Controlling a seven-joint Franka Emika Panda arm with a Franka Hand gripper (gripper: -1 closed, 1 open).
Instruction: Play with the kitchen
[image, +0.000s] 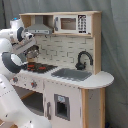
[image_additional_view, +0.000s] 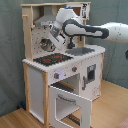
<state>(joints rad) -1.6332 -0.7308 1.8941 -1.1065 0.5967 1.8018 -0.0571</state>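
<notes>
The kitchen (image: 75, 90) (image_additional_view: 40, 75) is a tall white and light-wood toy. It has a black stovetop with red burners (image: 38, 66) (image_additional_view: 52, 59), a grey sink (image: 73, 74), a black faucet (image: 83, 59) and a hood (image: 41, 26). Its oven door (image_additional_view: 70, 104) hangs open in the second exterior view. My gripper (image: 31, 51) (image_additional_view: 52, 40) hovers above the stovetop, close to the tile-patterned back (image_additional_view: 36, 36). A shiny metal pot (image_additional_view: 46, 45) sits right against it. The pot is held.
A toy microwave (image: 70, 23) sits on the top shelf. My white arm reaches in from the second exterior view's right, passing over the sink. A grey curtain (image: 115, 45) hangs behind the kitchen, which stands on a wooden floor (image_additional_view: 110, 112).
</notes>
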